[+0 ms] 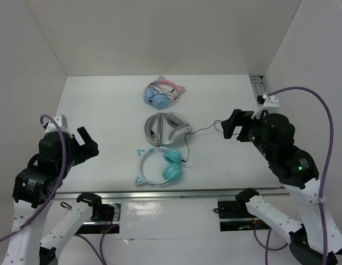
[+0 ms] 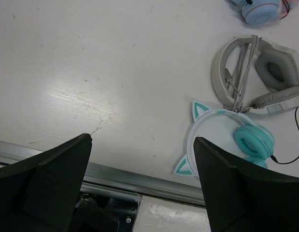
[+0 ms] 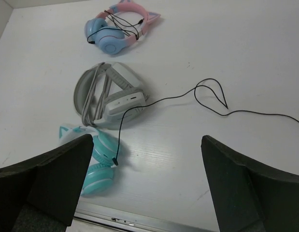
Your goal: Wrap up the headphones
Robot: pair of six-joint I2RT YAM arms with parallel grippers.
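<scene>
Both my hands are spread wide and hold nothing. My left gripper (image 1: 89, 142) hangs off to the left of the grey headphones (image 1: 166, 128). My right gripper (image 1: 230, 126) hangs off to their right.

The headphones (image 1: 159, 165) I must wrap lie flat on the white table (image 1: 104, 105), just on the near side of the grey headphones. The white band and little cat ears point to my left. The teal ear cups sit on the right.

The thin black cable (image 3: 188, 96) comes out of a teal cup, goes up past the right side of the grey headphones, then runs out right, toward my right gripper. So I think my right hand is nearer the loose cable, and my left hand is nearer the band.

The blue-and-pink headphones (image 1: 162, 93) lie on the far side of the grey headphones. The table is smooth, with small scratches. White walls (image 1: 38, 44) stand around it.
</scene>
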